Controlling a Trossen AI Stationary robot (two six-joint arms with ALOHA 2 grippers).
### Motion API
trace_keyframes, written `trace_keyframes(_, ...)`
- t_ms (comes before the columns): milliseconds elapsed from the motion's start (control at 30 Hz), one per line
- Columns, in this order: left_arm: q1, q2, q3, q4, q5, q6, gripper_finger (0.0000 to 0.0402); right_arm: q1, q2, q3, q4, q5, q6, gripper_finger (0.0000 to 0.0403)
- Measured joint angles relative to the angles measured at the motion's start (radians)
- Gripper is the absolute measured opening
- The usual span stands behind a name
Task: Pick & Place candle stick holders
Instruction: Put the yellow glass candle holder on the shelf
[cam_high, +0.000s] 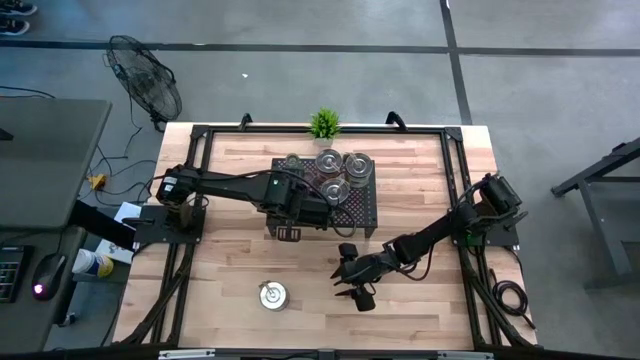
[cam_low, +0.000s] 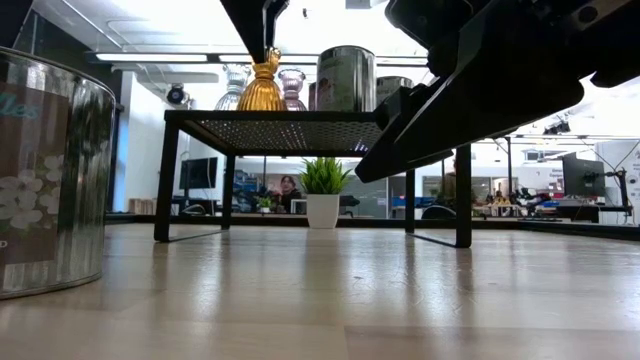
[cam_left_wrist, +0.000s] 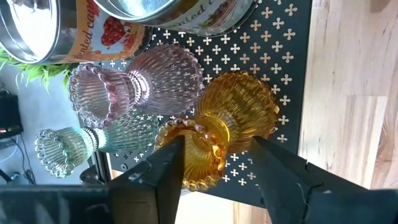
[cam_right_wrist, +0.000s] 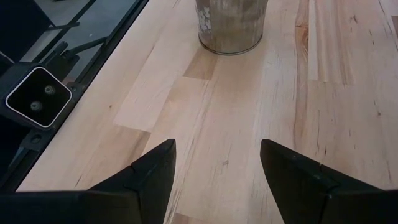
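Observation:
An amber glass candle stick holder (cam_left_wrist: 230, 124) stands by its ribbed base on the black perforated rack (cam_left_wrist: 273, 37), next to a pink one (cam_left_wrist: 143, 84) and a greenish one (cam_left_wrist: 81, 140). My left gripper (cam_left_wrist: 217, 168) is open above the rack's near left part, its fingers on either side of the amber holder's upper cup (cam_left_wrist: 196, 146). In the low view the amber holder (cam_low: 263, 92) stands right under that gripper. My right gripper (cam_high: 355, 293) is open over bare wood near the table's front edge, with nothing between its fingers (cam_right_wrist: 217, 168). My left gripper comes steeply from above, with its fingers on both sides of the amber holder's upper cup. One finger (cam_left_wrist: 168, 168) lies close against the cup's beaded rim, and I cannot tell whether it touches. The other finger (cam_left_wrist: 280, 174) stands clear. The holder stands upright on the rack.
Three silver tins (cam_high: 328, 160) stand on the rack's far part. Another silver tin (cam_high: 272, 294) stands on the wood near the front edge, to the left of my right gripper. A small potted plant (cam_high: 323, 123) is at the far edge.

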Motion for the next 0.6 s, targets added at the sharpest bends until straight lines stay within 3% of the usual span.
trace_keyframes(600,0.0,-0.002,0.001,0.0,0.009,0.0,0.0179,0.0,0.0,0.0,0.0,-0.01,0.0,0.0227)
